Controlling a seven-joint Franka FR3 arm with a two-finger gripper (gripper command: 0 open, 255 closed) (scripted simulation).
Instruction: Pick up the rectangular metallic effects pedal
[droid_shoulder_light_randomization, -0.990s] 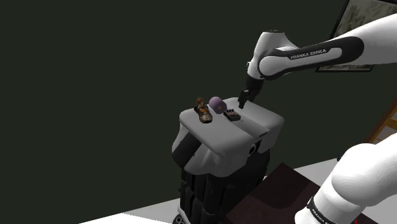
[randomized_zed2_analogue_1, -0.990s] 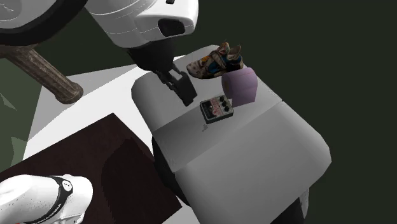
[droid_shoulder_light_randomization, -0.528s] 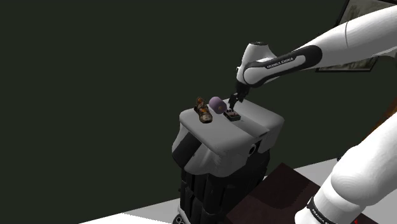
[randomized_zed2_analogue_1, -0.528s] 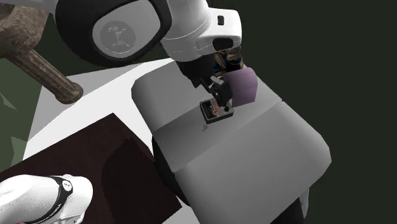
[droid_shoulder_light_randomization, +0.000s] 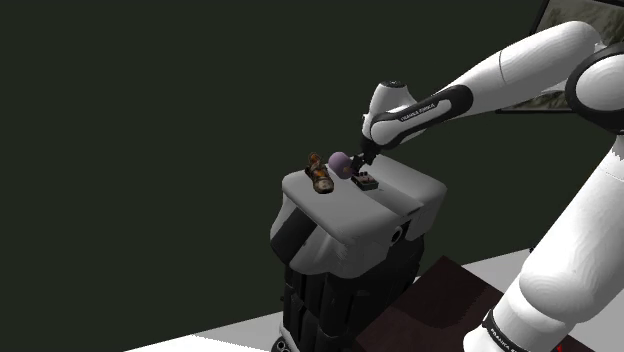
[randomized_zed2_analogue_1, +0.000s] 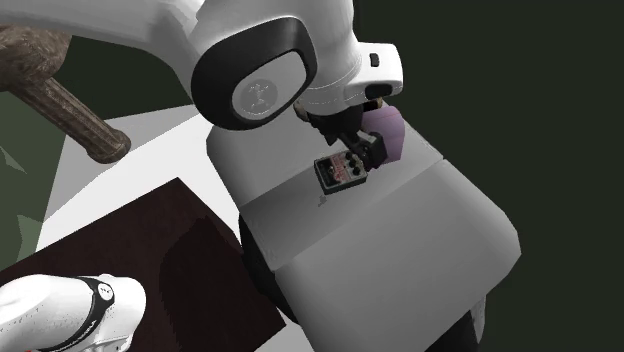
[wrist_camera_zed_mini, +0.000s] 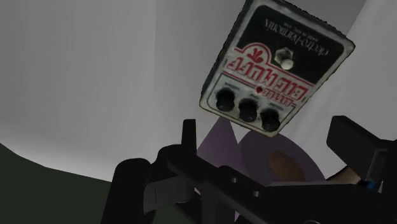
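Arm is reaching way out with its wrist tipping down, gripper (randomized_zed2_analogue_1: 362, 148) hovering right above the pedal (randomized_zed2_analogue_1: 340, 173) that's lying just beside the purple cup (randomized_zed2_analogue_1: 391, 135), fingers spread, gripping nothing.

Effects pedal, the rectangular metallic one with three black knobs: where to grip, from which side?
Probably from straight above, black gripper closing across the two long edges of the rectangular metallic effects pedal: it lies flat on the white surface, those edges are parallel, and the purple cup crowds its knob end.
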